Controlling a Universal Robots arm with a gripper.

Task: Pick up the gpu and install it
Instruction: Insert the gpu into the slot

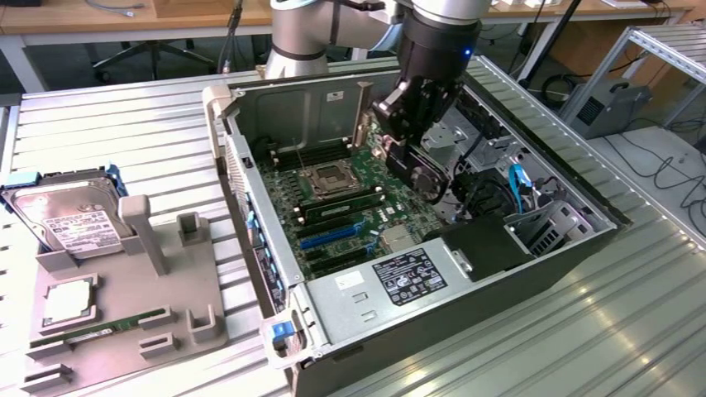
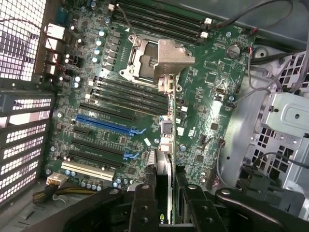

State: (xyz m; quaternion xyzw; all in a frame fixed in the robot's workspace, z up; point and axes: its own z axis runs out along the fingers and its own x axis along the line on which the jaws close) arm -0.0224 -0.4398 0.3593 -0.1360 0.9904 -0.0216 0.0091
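Note:
My gripper (image 1: 412, 116) hangs inside the open computer case (image 1: 518, 306), shut on the gpu (image 1: 421, 175), a thin dark card with a black face. In the wrist view the gpu (image 2: 164, 145) runs edge-on out from between my black fingers (image 2: 143, 205). Its silver bracket (image 2: 170, 57) is at the far end, over the CPU socket (image 2: 140, 60). The card is in the air above the green motherboard (image 2: 207, 96). The blue expansion slot (image 2: 104, 125) and the black slots beside it lie off to one side of the card's edge.
On the exterior view's left a grey fixture (image 1: 165, 318) holds a silver hard drive (image 1: 66, 217), a CPU chip (image 1: 69, 302) and a green RAM stick (image 1: 83, 335). Inside the case are the power supply (image 1: 403, 277), cables (image 1: 518, 186) and a drive cage (image 2: 285, 125).

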